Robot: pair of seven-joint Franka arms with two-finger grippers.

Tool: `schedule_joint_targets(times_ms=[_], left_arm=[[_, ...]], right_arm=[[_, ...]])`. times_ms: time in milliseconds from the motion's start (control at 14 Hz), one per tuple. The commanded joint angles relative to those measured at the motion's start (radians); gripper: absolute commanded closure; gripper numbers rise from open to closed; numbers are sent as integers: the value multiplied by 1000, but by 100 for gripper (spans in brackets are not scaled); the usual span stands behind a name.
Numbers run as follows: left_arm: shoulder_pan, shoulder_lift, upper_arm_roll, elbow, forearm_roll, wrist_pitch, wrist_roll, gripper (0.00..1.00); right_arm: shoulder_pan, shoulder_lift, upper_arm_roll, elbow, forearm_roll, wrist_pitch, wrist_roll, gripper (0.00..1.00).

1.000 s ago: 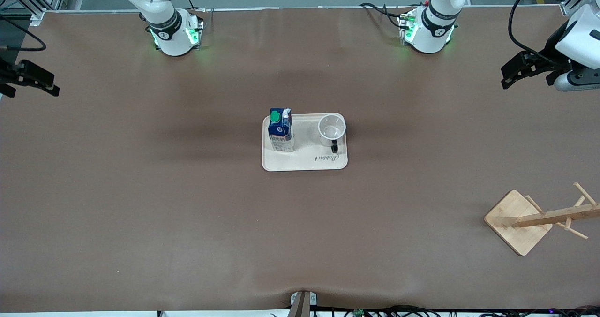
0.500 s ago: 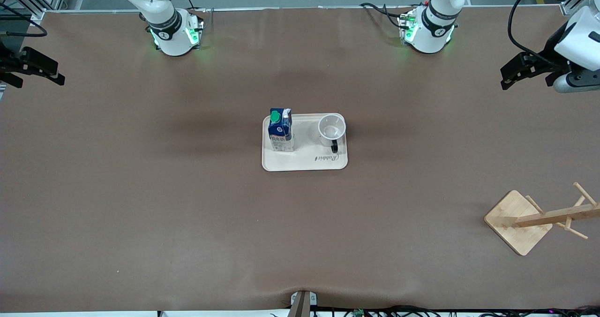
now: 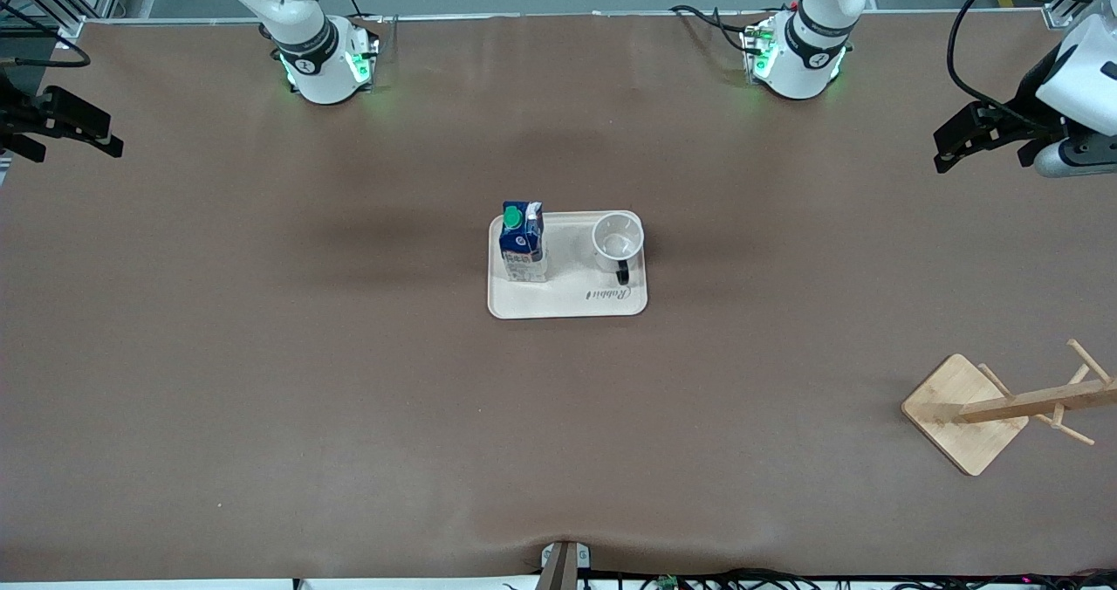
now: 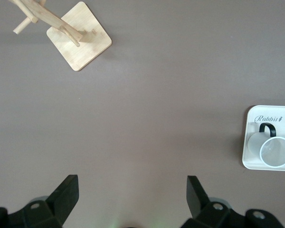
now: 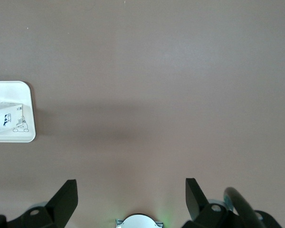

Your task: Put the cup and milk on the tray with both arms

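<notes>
Across the whole front view runs the brown table [image 3: 262, 354]. Both arms are cut off by the frame edges, each waiting up in the air at its own end. Left gripper [image 3: 960, 140] hangs over the table's left-arm end, around 2 o'clock from the tray; its wrist view shows the black fingers [image 4: 66, 194] spread wide, nothing between them. Right gripper [image 3: 74, 127] hangs over the right-arm end, around 10 o'clock from the tray; its fingers [image 5: 69, 197] are wide apart too, holding nothing.

Wooden rack [image 3: 1003, 411] stands upright near the left-arm end, at about 4 o'clock from the tray, its post running off the frame edge, well apart from everything else.

Tray [image 3: 567, 302] sits at table centre, cream, with a script word along the rim nearer the camera. In both wrist views it is cut by the frame edge.

Milk [image 3: 522, 243] stands upright on the tray at the right-arm end, green cap on top.

Cup [image 3: 618, 239] stands upright on the tray at the left-arm end, mouth up, black handle at 6 o'clock toward the camera; whether anything is drawn on its side cannot be told. Milk and cup are apart, not touching.
</notes>
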Motion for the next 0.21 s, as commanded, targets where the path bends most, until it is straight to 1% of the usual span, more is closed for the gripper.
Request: schedule_joint_targets(times_ms=[0, 143], left_arm=[[-4, 19, 2, 35, 1, -13, 1, 0], [-6, 19, 2, 35, 1, -13, 1, 0]], right_arm=[[-8, -34, 5, -36, -4, 6, -8, 0], [-10, -33, 3, -36, -4, 6, -8, 0]])
